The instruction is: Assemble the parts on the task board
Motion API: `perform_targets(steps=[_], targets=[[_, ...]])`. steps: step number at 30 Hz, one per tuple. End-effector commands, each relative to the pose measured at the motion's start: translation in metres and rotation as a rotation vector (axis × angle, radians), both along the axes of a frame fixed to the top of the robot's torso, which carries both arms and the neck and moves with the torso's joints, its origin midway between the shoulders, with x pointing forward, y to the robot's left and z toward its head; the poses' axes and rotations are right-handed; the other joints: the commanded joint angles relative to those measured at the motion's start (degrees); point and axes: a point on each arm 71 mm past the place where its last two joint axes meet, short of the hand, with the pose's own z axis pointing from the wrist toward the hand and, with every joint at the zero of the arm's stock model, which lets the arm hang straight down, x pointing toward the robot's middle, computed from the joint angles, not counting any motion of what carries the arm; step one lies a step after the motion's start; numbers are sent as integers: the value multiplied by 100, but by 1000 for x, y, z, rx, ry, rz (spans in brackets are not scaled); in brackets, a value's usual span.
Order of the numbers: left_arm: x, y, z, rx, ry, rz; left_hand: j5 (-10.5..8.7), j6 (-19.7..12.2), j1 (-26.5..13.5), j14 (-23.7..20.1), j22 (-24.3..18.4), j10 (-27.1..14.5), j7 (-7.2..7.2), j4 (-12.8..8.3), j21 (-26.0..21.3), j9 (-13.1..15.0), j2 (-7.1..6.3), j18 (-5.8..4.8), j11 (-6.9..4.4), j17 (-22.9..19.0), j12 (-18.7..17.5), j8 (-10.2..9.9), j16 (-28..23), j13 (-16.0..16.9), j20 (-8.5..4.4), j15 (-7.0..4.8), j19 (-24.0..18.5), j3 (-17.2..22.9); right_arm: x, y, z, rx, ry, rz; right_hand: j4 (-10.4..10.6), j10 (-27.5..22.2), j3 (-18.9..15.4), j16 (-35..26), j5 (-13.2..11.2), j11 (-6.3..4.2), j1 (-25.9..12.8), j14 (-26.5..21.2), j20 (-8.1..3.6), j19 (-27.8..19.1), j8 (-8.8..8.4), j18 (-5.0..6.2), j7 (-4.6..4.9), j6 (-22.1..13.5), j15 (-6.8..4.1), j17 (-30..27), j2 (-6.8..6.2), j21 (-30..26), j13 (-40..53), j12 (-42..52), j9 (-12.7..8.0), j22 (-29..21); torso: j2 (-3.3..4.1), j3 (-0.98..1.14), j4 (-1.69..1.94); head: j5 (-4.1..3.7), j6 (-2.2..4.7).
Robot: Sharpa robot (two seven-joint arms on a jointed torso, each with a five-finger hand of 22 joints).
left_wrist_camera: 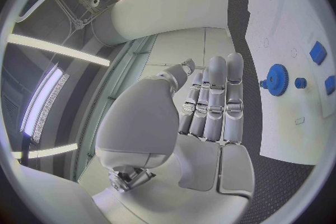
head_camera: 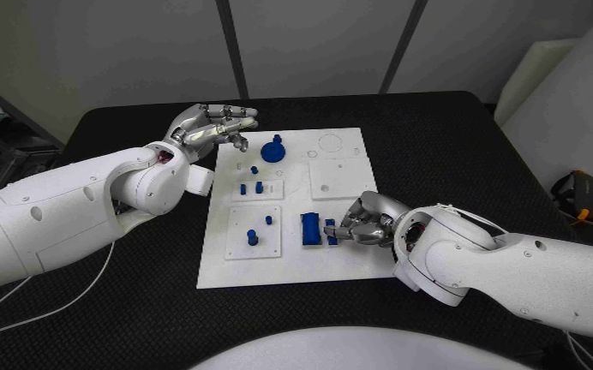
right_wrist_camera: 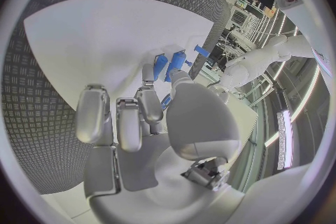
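While the right hand (head_camera: 361, 223) bends over the right edge of the task board (head_camera: 346, 254), its fingers pinch a small blue part (head_camera: 332, 231) just beside the upright blue block (head_camera: 309, 228), whose long axis runs away from the robot. Across the worktop (head_camera: 136, 122), the left hand (head_camera: 212, 126) hovers empty, fingers loosely together, beside the blue gear (head_camera: 273, 148) at the far edge.

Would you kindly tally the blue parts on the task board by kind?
Gear: 1
Large rectangular block: 1
Small upright pegs: 5
Small piece in the right hand: 1
Total: 8
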Motion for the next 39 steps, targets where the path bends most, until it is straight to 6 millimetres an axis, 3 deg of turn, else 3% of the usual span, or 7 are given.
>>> perform_targets(steps=[1, 7, 12, 16, 39], targets=[[0, -1, 1, -8, -6, -8, -1, -23, 11, -35, -9, -44, -1, 0, -31, -1, 36, -96, -3, -10, 28, 17, 36, 2, 12, 6, -12, -38, -1, 1, 1, -7, -5, 20, 10, 40, -37, 35, 29, 11, -54, 487, 2, 28, 24, -76, -9, 48, -40, 1048, 6, 22, 10, 21, 8, 5, 2, -1, 1, -16, 2], [1, -2, 1, -8, -6, -8, -1, -23, 11, -35, -9, -44, -1, 0, -31, -1, 36, -96, -3, -10, 28, 17, 36, 2, 12, 6, -12, -38, -2, -3, 1, -21, -3, 30, -55, 48, -51, 37, 43, -5, 156, 488, -11, 27, 44, -75, -25, 46, -56, 1053, -3, 20, 23, 31, 35, 6, 2, -9, 14, -46, 9], [1, -2, 1, -7, -5, -6, -1, -23, 11, -35, -9, -44, -1, 0, -31, -1, 36, -96, -3, -10, 28, 17, 36, 2, 12, 6, -12, -38, -2, -3, 0, -32, 5, 56, -123, 43, -107, 39, -470, -5, 550, 489, -19, 22, 68, -75, -17, 26, -57, 1058, -29, 10, 24, 15, 76, 2, 5, -6, 12, -49, 21], [1, -2, 1, -7, -5, -6, 1, -25, 10, -38, -11, -47, 0, 4, -34, -1, 46, -96, -2, -14, 33, 19, 38, 3, 13, 8, -14, -37, -2, -2, 0, -35, 8, 68, -159, 45, -154, 41, -679, -4, 732, 490, -18, 24, 80, -76, -20, 19, -56, 1064, -28, 11, 31, 16, 97, 8, 5, -3, 9, -51, 23], [2, -3, 0, -6, -2, -7, 1, -25, 10, -38, -11, -47, 0, 4, -34, -1, 46, -96, -2, -14, 33, 19, 38, 3, 13, 8, -14, -37, 11, -4, -8, -39, -11, 53, -61, 69, -224, 51, -824, -8, 810, 494, -16, 34, 111, -79, -27, 36, -57, 1084, 154, 20, 70, 54, 131, 27, 10, -6, 13, -29, 13]])
